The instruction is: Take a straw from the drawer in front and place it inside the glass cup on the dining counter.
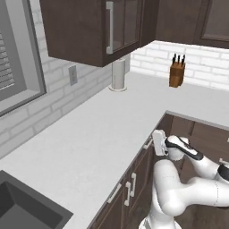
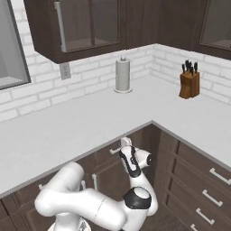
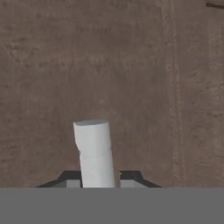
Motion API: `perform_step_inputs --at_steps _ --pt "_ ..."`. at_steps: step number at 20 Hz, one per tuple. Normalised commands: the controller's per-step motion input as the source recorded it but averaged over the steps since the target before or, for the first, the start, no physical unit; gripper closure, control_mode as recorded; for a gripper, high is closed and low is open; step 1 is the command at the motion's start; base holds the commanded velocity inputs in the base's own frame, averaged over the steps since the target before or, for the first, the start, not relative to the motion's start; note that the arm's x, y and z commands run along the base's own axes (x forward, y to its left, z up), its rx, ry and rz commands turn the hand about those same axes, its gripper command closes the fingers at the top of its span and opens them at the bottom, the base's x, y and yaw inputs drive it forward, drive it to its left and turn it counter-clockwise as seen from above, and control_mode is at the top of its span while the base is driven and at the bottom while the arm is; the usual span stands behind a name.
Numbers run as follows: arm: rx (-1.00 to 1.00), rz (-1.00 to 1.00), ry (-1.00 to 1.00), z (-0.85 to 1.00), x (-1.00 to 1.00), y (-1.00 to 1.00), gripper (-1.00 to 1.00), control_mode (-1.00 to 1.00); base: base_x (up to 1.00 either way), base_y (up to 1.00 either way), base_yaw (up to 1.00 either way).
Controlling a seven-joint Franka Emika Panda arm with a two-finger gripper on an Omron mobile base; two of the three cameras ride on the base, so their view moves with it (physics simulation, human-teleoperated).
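Claw (image 1: 151, 144), left base view: it is pressed up to the dark brown drawer (image 1: 142, 156), which sits directly under the front edge of the white wall counter (image 1: 89, 134), just short of the counter's inner corner. The drawer front lies flush with the neighbouring cabinet fronts, so it is closed. The fingers themselves are too small in this view to judge. A paper towel roll (image 1: 118, 74) stands upright at the back edge of the counter against the brick wall. A knife block (image 1: 177, 74) stands at the back edge of the adjoining counter run, well apart from the roll. A dark sink (image 1: 22, 205) is set into the counter at its near left end. A wall outlet (image 1: 73, 75) is on the brick above the counter.

Right base view: the claw (image 2: 122, 143) meets the same drawer (image 2: 106, 157) just below the counter (image 2: 67, 131) edge, left of the inner corner, at the silver bar handle (image 2: 116, 149). The towel roll (image 2: 122, 74) and knife block (image 2: 189, 83) stand on the two runs either side of the back corner. The outlet (image 2: 65, 71) is to the left of the roll.

Hand view: the claw (image 3: 99, 177) is closed around the bar handle (image 3: 94, 148), with one dark tip against each side of it. The brown wood of the drawer front (image 3: 131, 65) lies close behind the handle.
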Motion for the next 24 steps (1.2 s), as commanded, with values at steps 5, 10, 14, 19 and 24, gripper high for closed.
perform_step_inputs --at_steps 5,10,14,19,24 --pt "0.00 0.00 0.01 -0.03 -0.61 -0.67 1.00 -1.00 0.00 0.00 0.00" --pt "0.00 0.00 0.12 0.00 -0.72 -0.87 1.00 -1.00 0.00 0.00 0.00" --pt "0.00 0.00 0.10 0.00 -0.68 -0.93 1.00 -1.00 0.00 0.00 0.00" --pt "-0.01 0.00 0.07 -0.09 -0.53 -0.68 1.00 -1.00 0.00 0.00 0.00" --pt "-0.20 0.00 0.07 -0.31 -0.06 0.00 -1.00 -1.00 0.00 0.00 0.00"
